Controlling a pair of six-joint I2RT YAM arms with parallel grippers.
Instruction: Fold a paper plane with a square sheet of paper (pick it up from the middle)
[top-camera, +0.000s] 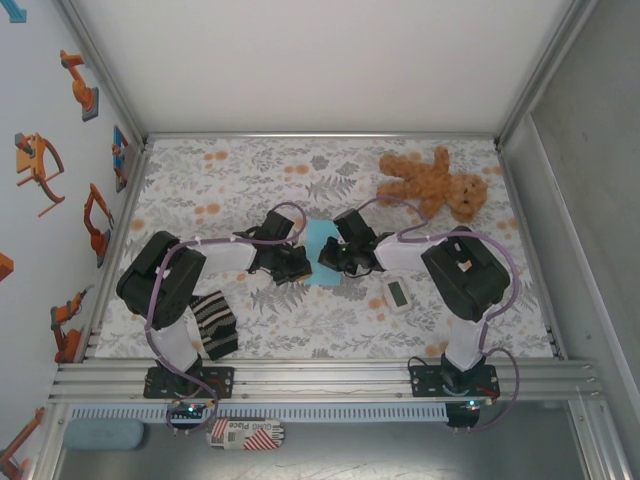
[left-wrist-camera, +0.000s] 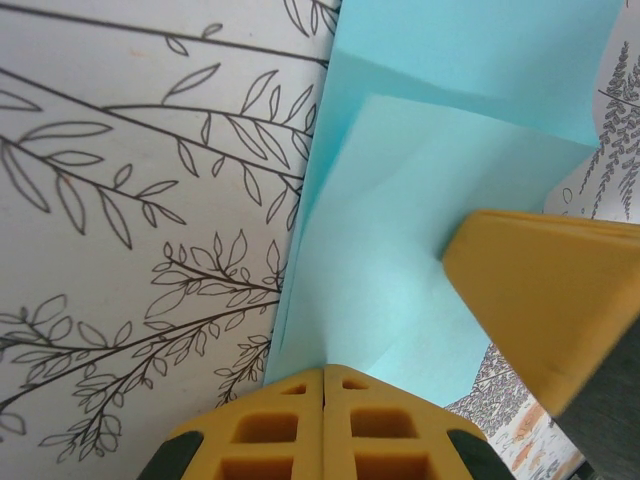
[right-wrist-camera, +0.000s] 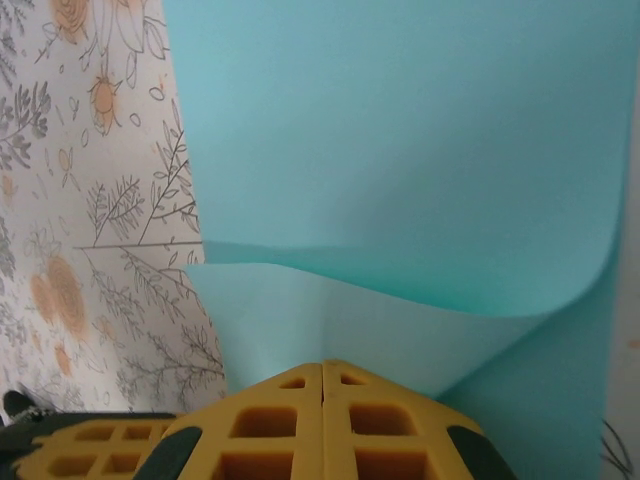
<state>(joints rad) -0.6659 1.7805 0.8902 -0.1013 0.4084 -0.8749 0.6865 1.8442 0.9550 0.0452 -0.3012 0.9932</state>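
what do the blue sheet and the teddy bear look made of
Blue sheet: thin matte paper, it seems; it curls smoothly and its folded layers keep sharp edges. Teddy bear: probably plush fabric; brown, with a fuzzy outline and limbs splayed flat.

A red-and-white striped packet (top-camera: 245, 432) lies on the metal ledge just in front of the left arm's base (top-camera: 190, 381). It carries dark lettering printed on a white patch. The letters are too small to make out. No writing is legible.
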